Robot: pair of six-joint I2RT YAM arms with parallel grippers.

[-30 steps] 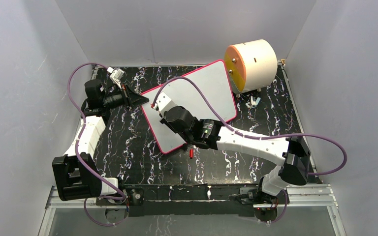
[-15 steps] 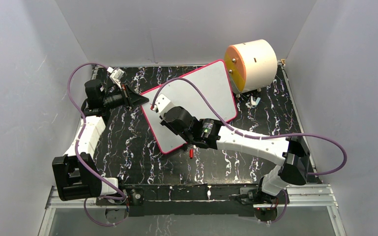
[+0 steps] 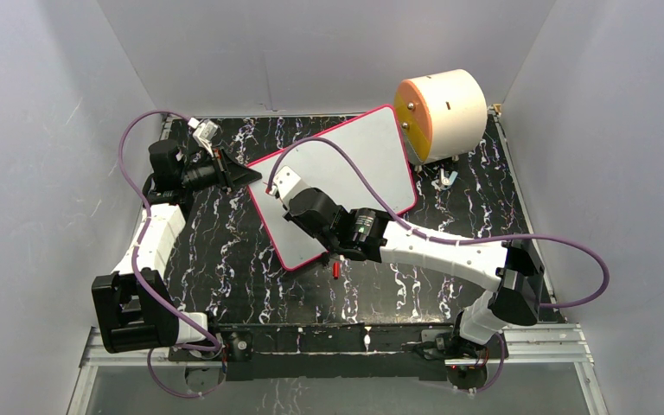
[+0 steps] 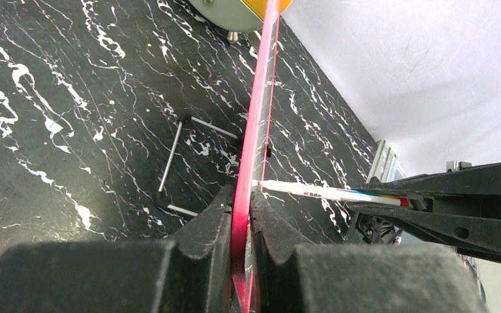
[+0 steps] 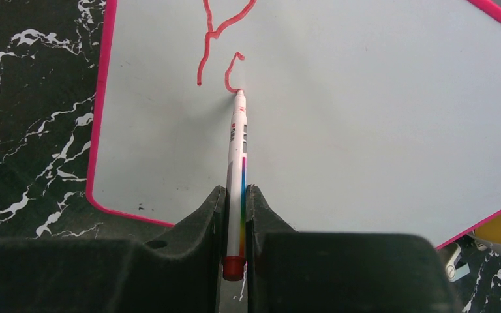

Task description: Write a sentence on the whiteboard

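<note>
The whiteboard (image 3: 359, 160) stands tilted on the black marbled table, white face with a pink-red frame. My left gripper (image 4: 241, 195) is shut on its frame edge (image 4: 256, 130), one finger on each side. My right gripper (image 5: 236, 192) is shut on a slim white marker (image 5: 237, 156) with a red end. The marker's tip touches the board face (image 5: 365, 117) at the foot of a small red hook. Of the sentence, only a few red strokes (image 5: 218, 32) show, running off the top of the right wrist view. From the left wrist the marker (image 4: 326, 192) meets the board side-on.
A cream cylinder with an orange face (image 3: 443, 112) stands at the back right, touching the board's far corner. A small red cap (image 3: 335, 270) lies on the table below the board. A wire stand (image 4: 176, 163) lies behind the board. Grey walls enclose the table.
My right wrist has shifted slightly down the board with the marker. The left arm and the board have not moved.
</note>
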